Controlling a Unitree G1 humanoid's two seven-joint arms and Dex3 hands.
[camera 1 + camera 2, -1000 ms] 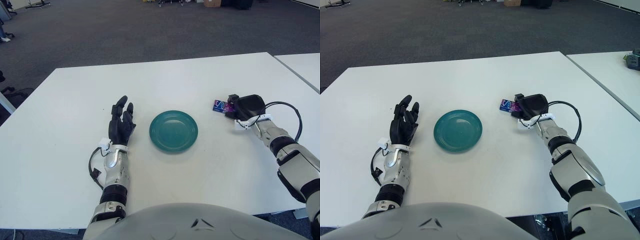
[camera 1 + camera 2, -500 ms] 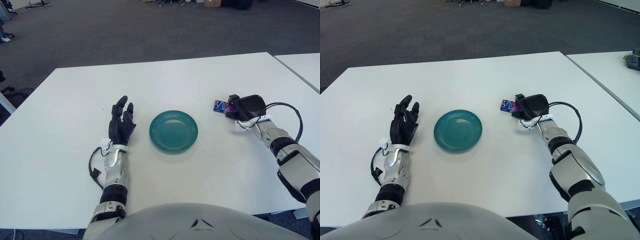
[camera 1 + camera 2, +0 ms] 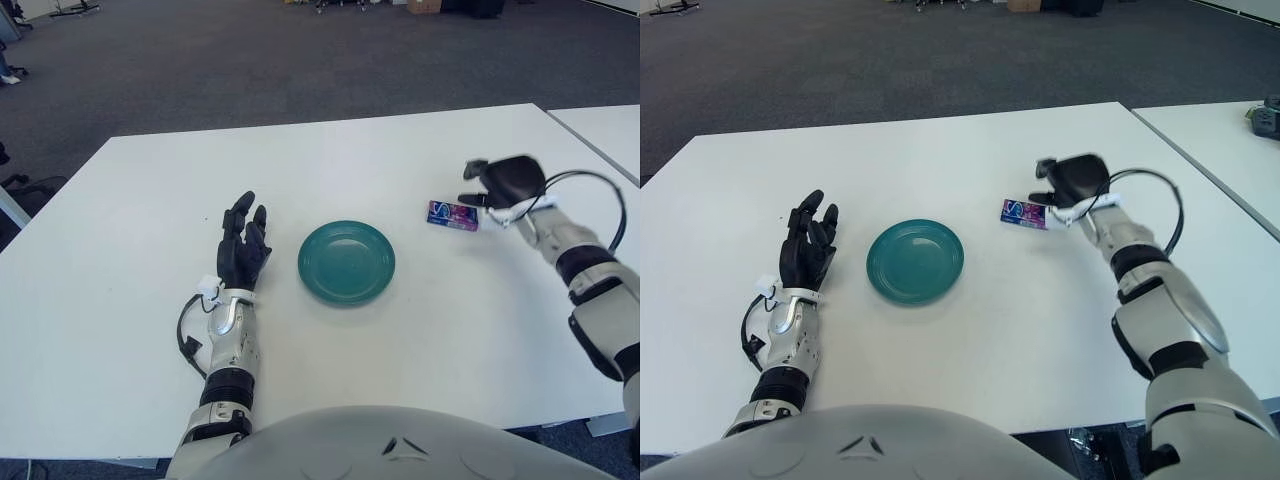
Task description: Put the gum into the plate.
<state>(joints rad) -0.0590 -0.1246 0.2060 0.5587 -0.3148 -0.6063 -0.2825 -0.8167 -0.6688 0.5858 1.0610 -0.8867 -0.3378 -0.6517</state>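
White table (image 3: 400,370) fills foreground. Second white table (image 3: 610,135) just beside it at right, narrow gap between. Dark grey carpet (image 3: 250,60) beyond. Small object (image 3: 1268,118) on second table.

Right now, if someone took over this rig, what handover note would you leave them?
Right hand: raised just beyond the gum pack, fingers open, holding nothing.
Left hand: idle, fingers spread, left of the plate.
Gum pack: lying flat on the table, right of the plate, apart from it.
Plate: holds nothing.
Done: nothing placed.
Left: grasp the gum with the right hand, carry it left, release into the plate.
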